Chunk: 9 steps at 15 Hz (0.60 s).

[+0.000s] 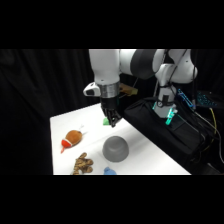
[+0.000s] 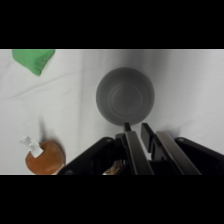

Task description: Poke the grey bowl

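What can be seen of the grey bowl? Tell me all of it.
The grey bowl is plain, matte dark grey, round and dome-like; in the side view it looks to sit mouth down on the white table, near its front edge. It is bigger than the toys around it and touches none of them. The wrist view shows it from above as a smooth disc with a fainter inner ring. The pincer hangs just above it, apparently not touching it.

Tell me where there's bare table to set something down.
The widest bare patch is the table's front right part, right of the grey bowl. A smaller bare patch is the far left corner, behind the orange plush toy. The left part of the front edge is crowded: brown toy, bowl, blue thing.
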Motion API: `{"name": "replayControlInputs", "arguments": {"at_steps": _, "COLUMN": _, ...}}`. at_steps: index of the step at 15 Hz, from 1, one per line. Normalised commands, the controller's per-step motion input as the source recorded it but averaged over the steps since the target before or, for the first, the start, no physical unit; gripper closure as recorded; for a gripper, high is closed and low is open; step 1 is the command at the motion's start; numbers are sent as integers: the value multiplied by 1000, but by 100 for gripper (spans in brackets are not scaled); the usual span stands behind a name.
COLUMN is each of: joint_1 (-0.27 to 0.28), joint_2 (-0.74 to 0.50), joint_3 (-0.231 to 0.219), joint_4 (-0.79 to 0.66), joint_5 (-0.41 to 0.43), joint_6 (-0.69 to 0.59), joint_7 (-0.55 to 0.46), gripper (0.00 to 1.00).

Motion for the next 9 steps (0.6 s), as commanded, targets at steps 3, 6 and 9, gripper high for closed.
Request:
{"name": "replayControlInputs", "arguments": {"at_steps": 3, "joint_1": -38, "joint_2": -85, "joint_3": 5, "joint_4": 205, "joint_5": 14, "joint_6": -289, "joint_7": -110, "gripper": 19}}
{"name": "replayControlInputs", "arguments": {"at_steps": 6, "joint_1": -9, "joint_2": -46, "joint_3": 13, "joint_4": 268, "joint_5": -43, "joint_6": -327, "joint_7": -6, "gripper": 0}}
{"name": "replayControlInputs", "arguments": {"at_steps": 9, "joint_1": -14, "joint_2": -39, "joint_3": 3, "joint_4": 222, "joint_5": -70, "joint_6": -257, "joint_7": 7, "gripper": 0}}
